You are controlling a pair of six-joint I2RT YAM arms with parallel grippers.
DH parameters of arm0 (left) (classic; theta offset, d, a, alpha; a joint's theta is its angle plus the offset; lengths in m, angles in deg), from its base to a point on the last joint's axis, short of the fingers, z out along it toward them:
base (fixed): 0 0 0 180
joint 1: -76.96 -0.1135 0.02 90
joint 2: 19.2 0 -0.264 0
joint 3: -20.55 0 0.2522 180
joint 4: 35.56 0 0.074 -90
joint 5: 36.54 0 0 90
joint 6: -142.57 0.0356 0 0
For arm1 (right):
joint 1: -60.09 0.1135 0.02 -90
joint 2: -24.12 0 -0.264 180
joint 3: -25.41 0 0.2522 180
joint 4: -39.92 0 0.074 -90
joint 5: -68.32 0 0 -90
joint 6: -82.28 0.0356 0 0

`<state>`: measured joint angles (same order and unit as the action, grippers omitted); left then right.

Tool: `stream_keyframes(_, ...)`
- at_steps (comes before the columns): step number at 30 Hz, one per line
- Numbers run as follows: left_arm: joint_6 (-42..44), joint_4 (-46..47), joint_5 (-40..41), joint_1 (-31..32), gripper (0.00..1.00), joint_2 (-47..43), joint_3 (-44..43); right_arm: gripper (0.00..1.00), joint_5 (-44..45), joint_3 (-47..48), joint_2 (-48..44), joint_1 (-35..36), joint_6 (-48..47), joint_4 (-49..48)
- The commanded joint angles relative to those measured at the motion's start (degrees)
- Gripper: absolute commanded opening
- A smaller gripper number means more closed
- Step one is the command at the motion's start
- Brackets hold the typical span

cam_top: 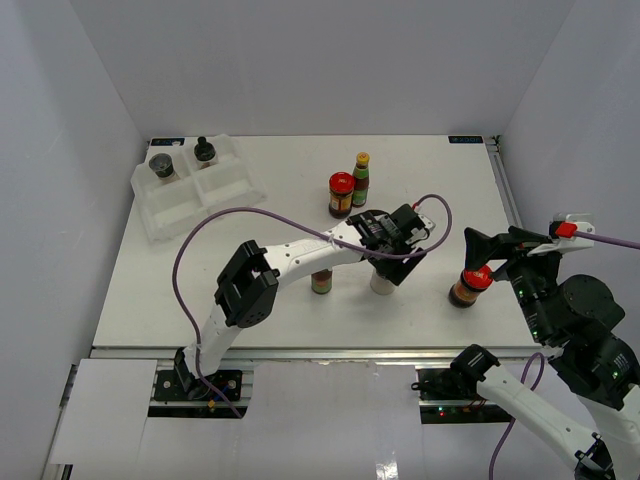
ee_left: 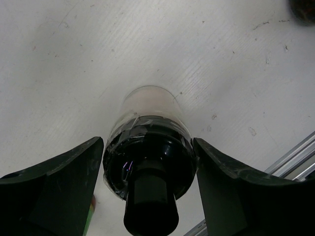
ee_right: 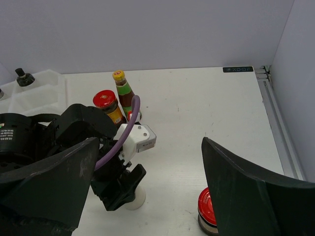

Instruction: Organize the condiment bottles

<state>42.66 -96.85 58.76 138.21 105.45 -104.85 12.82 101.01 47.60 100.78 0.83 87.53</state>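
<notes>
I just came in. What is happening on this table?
Two robot arms are sorting condiment bottles. The left hand sits around a clear black-capped shaker standing mid-table; whether it grips yet is unclear. The right hand is open, close to a red-lidded jar on the right. A dark-lidded jar and another shaker stand in the clear tray at the back left.

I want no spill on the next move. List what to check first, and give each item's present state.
1. Shaker centred in the left end effector: ok.
2. Firm grip on the shaker: cannot tell.
3. Shaker upright on the table: ok.
4. Tray has a free slot: ok.
5. Right end effector open, apart from the left one: ok.
</notes>
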Motion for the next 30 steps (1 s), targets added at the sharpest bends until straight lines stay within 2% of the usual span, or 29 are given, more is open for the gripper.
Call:
stream_keyframes(1, -1.04, -0.91, 0.46, 0.09, 0.83, -0.10, -2.49, 0.91, 1.37, 1.71, -1.12, 0.32, -0.99, -0.96)
stream_keyframes(5, -1.01, -1.07, 0.74, 0.09, 0.76, -0.10, -2.95, 0.91, 1.62, 2.10, -1.47, 0.29, -1.08, -0.96)
stream_keyframes(8, -1.25, -1.56, 1.12, 0.14, 0.45, -0.10, -3.85, 0.91, 1.53, 2.40, -1.55, 0.31, -1.26, -0.85)
stream_keyframes(10, -1.96, -2.44, 1.48, 0.09, 0.34, -0.01, -5.21, 0.91, 1.53, 2.76, -1.59, 0.27, -1.26, -0.72)
stream_keyframes(11, -2.28, -3.83, 1.74, 0.09, 0.23, 0.15, -6.38, 0.91, 1.42, 2.92, -1.49, 0.33, -1.31, -0.71)
stream_keyframes(14, -2.95, -7.29, 2.94, 0.09, 0.04, 0.44, -11.02, 0.91, 1.14, 3.62, -1.21, 0.27, -1.32, -0.59)
stream_keyframes(16, -3.08, -10.83, 5.92, 0.09, 0.00, 0.51, -17.53, 0.91, 0.54, 4.43, -0.60, 0.27, -1.18, -0.38)
stream_keyframes(21, -0.85, -11.81, 14.87, -0.45, 0.00, -2.70, -27.02, 0.91, -0.62, 6.19, 0.15, 0.35, -0.33, 0.65)
stream_keyframes(25, -0.05, -7.03, 21.93, -5.04, 0.00, -9.22, -25.02, 0.91, -1.00, 6.31, -0.48, 0.28, 0.21, 0.87)
stream_keyframes(30, 3.47, -1.69, 26.93, -12.47, 0.00, -13.03, -23.37, 0.91, -1.53, 5.75, -1.06, 0.35, 0.83, 1.36)
